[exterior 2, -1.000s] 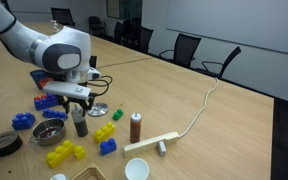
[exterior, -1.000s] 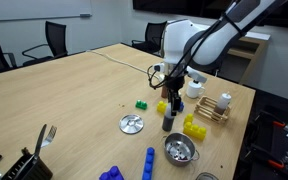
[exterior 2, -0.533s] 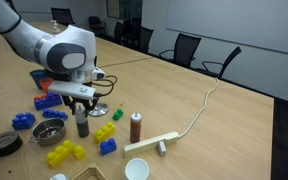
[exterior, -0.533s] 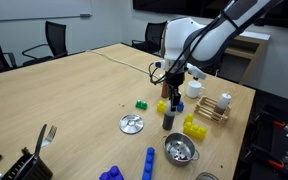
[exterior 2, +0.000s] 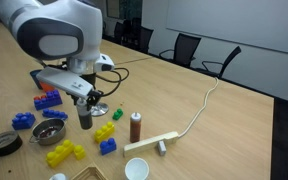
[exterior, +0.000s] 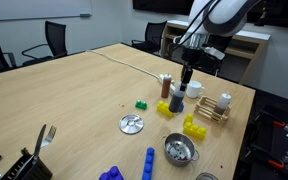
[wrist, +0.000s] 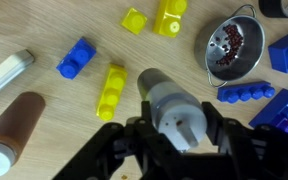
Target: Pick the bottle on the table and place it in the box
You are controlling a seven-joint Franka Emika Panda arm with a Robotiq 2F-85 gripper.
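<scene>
The tool (exterior 2: 84, 104) is clamping the small dark bottle (exterior 2: 85, 120), holding it upright just above the tabletop (exterior 2: 184, 110) among yellow blocks (exterior 2: 105, 132).

We see the bottle (wrist: 172, 100) in the tool (wrist: 176, 132), over the counter (wrist: 44, 30), with blocks (wrist: 112, 90) below and a bowl (wrist: 234, 50) beside them.
</scene>
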